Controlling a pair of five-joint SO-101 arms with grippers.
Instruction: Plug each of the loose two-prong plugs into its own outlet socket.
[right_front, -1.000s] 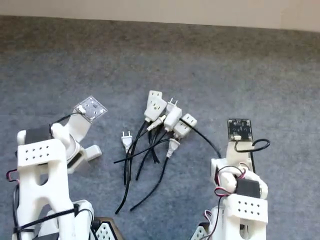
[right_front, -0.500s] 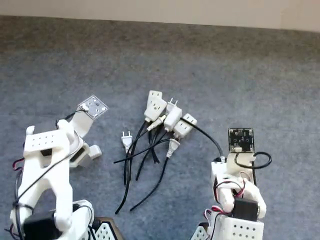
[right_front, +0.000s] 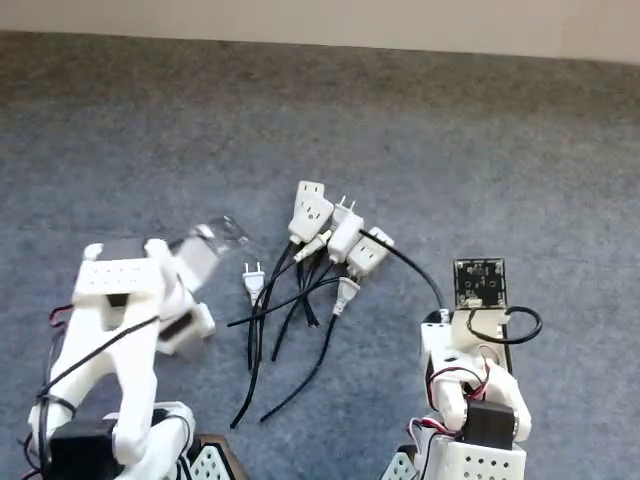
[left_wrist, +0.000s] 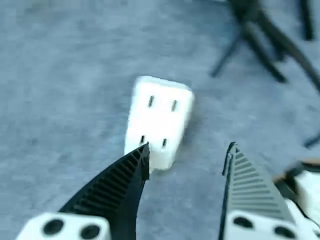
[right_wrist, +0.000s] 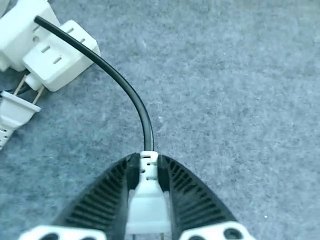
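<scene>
A grey-blue, short-pile carpet (right_front: 520, 150) covers the whole work surface, its weave flecked and fuzzy in both wrist views. Toward 12 o'clock in the high view it darkens into a shaded band (right_front: 320, 55). Beyond that a pale beige strip (right_front: 320, 15) runs from edge to edge; whether it is wall or skirting is hard to tell. The light is soft and even.

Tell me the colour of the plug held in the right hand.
White plug, black cord; the right wrist view shows it best.
</scene>
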